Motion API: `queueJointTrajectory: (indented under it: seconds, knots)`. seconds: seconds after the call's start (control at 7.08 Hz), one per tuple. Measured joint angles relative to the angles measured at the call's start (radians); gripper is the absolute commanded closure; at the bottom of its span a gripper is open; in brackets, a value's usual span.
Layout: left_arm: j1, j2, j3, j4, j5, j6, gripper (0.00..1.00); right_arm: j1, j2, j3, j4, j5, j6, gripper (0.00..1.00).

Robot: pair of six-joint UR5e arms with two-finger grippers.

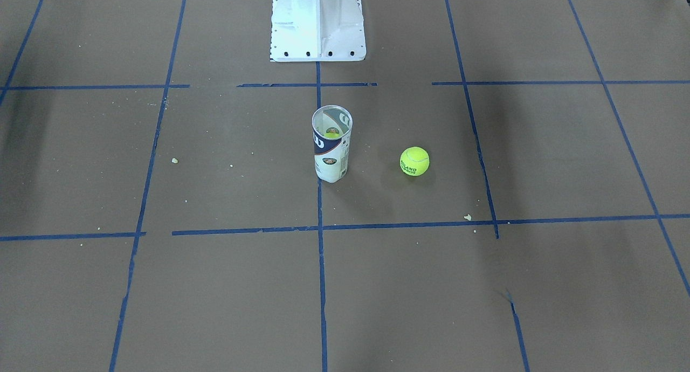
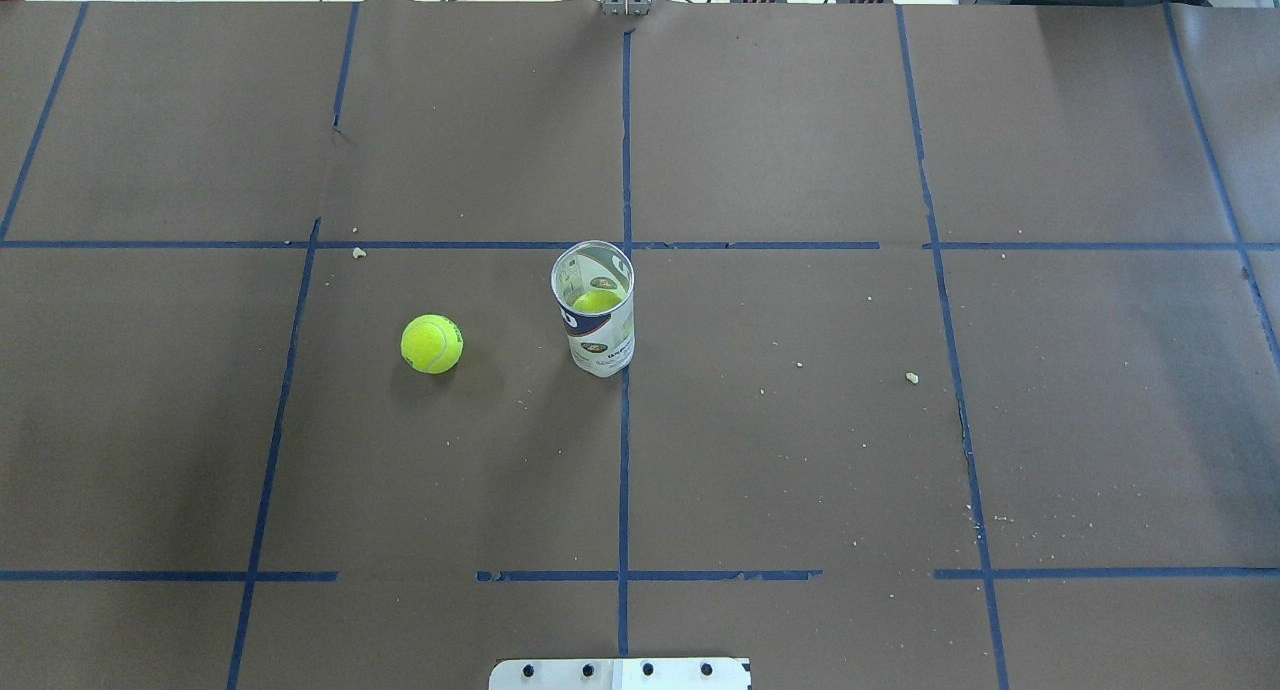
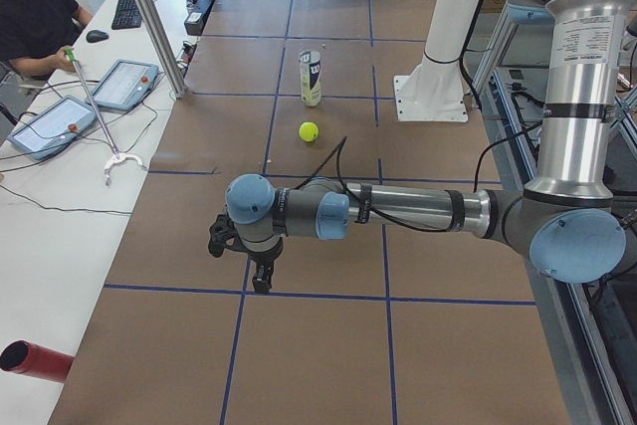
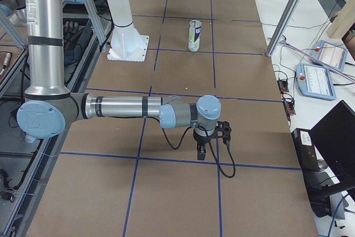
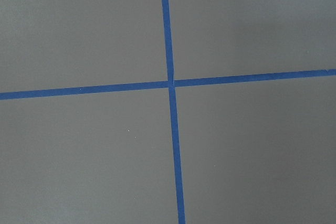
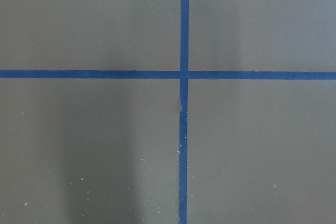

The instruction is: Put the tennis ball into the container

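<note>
The tennis ball (image 1: 414,161) (image 2: 432,343) (image 3: 309,130) with black lettering lies on the brown table, on my left side of the container. The container (image 1: 332,144) (image 2: 596,310) (image 3: 312,78) (image 4: 194,35) stands upright and open-topped near the table's centre line. Inside it sits a second yellow-green ball (image 2: 597,301). My left gripper (image 3: 261,276) hangs far from both near the table's left end; it is open. My right gripper (image 4: 201,152) hangs near the right end, and it is open too. Both wrist views show only table and blue tape.
The white pedestal (image 1: 318,21) (image 3: 438,57) (image 4: 125,26) stands behind the tube on the robot's side. A person sits at a side desk with tablets (image 3: 124,82). A red cylinder (image 3: 35,360) lies by that desk. Crumbs dot the brown paper.
</note>
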State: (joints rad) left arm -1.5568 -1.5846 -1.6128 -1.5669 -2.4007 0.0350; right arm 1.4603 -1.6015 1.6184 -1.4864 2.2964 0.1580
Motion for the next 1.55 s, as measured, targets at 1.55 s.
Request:
queueJointTrajectory:
  seconds: [1.55]
  knots:
    - [0.343, -0.147, -0.445, 0.054, 0.013, -0.659, 0.0, 0.0, 0.0, 0.0, 0.0, 0.0, 0.0, 0.0]
